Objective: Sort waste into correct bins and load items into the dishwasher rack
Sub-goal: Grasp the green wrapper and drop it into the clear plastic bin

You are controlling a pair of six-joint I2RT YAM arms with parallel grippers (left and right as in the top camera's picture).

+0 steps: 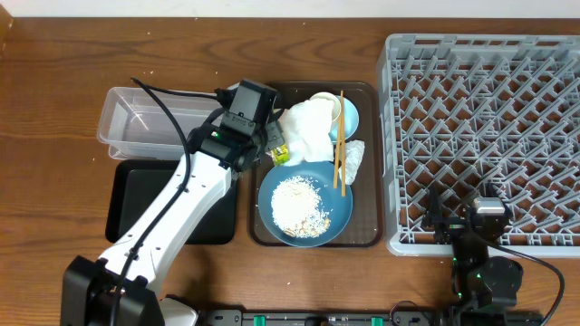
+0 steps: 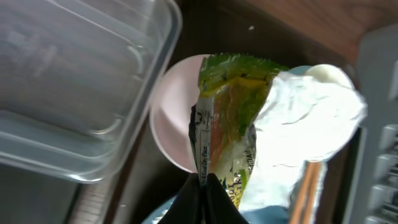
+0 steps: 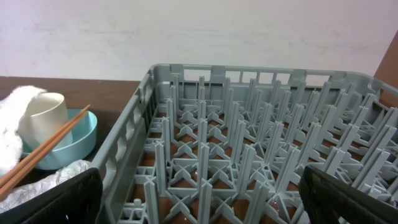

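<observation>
I am holding the left gripper (image 2: 202, 185) pinched fully closed on the near edge of the yellow-green wrapper (image 2: 227, 118). The wrapper is sticking out straight ahead of the fingertips, its long axis in line with them, over the pinkish bowl (image 2: 169, 118) and against the white napkin (image 2: 311, 118). The clear tub (image 2: 74, 93) is lying just off the gripper's left side, and the black tray (image 1: 136, 204) is sitting back and to its left. I am judging a short sideways carry comes next. The right gripper (image 3: 199, 198) is standing wide open and empty over the rack (image 3: 249, 124), well apart, so the left arm is the nearer one.
</observation>
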